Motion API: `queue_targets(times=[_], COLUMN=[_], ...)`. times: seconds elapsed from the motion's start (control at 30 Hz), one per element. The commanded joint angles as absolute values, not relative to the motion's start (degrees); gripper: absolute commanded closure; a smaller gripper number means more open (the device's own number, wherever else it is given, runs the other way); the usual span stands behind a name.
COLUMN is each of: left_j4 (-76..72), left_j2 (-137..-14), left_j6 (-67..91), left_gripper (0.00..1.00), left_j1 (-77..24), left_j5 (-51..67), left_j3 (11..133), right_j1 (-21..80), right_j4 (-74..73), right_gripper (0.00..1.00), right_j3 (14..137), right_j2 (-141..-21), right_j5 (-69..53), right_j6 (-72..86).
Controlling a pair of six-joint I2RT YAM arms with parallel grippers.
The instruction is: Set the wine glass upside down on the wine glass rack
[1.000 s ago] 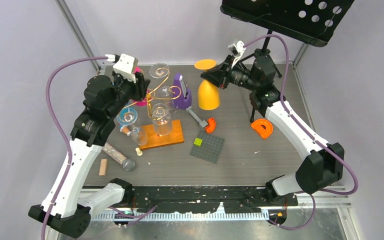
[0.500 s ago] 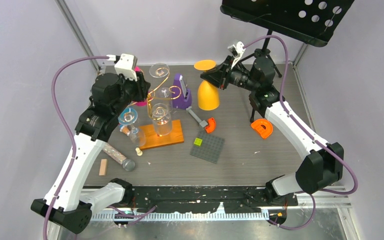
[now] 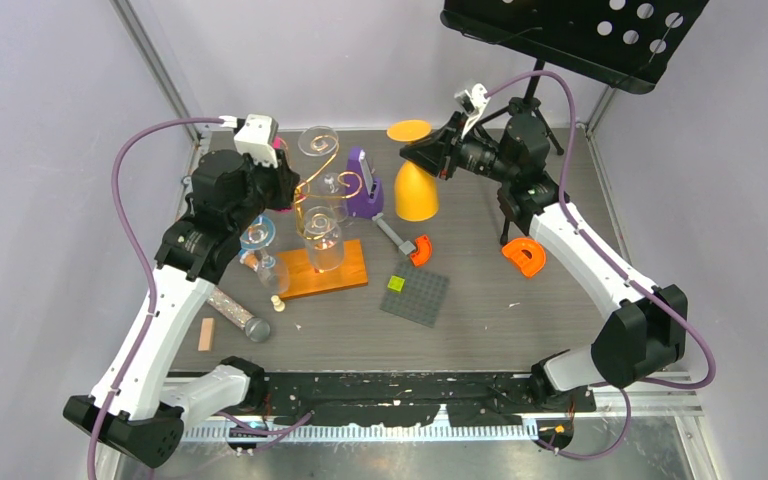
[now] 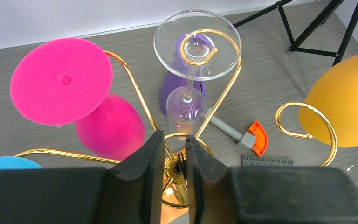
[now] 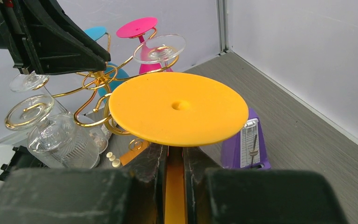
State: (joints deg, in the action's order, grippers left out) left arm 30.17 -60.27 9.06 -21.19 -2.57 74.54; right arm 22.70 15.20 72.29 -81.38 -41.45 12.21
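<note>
The wine glass (image 3: 417, 192) is orange and hangs upside down, its round foot (image 5: 177, 107) on top. My right gripper (image 3: 415, 150) (image 5: 173, 156) is shut on its stem, holding it right of the wine glass rack (image 3: 335, 275), a gold wire stand on an orange base. Its bowl shows in the left wrist view (image 4: 347, 100) beside an empty gold scroll arm (image 4: 307, 122). My left gripper (image 3: 288, 185) (image 4: 174, 140) hovers over the rack's gold hub (image 4: 186, 136), fingers nearly together, with nothing seen held.
Clear (image 4: 196, 42), pink (image 4: 60, 79) and blue (image 3: 255, 233) glasses hang on the rack. A purple metronome (image 3: 363, 185) stands between rack and orange glass. A black music stand (image 3: 580, 30) is at the back right. A grey baseplate (image 3: 415, 295), an orange curved piece (image 3: 525, 257) and a glitter tube (image 3: 235, 312) lie on the table.
My left gripper has moved down, to above the rack's centre. The right arm and the orange glass have stayed in place.
</note>
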Motion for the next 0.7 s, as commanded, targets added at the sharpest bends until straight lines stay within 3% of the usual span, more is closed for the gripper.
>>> queue_targets(times=[0.0,0.33,0.67], left_j4=[29.36,29.01,28.74], left_j2=[-60.06,-59.97,-59.95], left_j6=[9.82,10.43,10.55], left_gripper=[0.82,1.0,1.0], left_j1=[-20.99,-21.26,-21.62], left_j5=[-2.63,-0.4,-0.24], left_j3=[74.41,73.5,72.86], right_j1=[23.09,24.38,27.78], right_j4=[18.24,22.22,38.72], right_gripper=[0.95,0.95,0.95], right_j3=[72.55,72.81,70.31], right_j2=[-81.03,-83.84,-89.31], right_j5=[-41.71,-42.96,-49.06], right_j6=[11.19,9.29,6.82])
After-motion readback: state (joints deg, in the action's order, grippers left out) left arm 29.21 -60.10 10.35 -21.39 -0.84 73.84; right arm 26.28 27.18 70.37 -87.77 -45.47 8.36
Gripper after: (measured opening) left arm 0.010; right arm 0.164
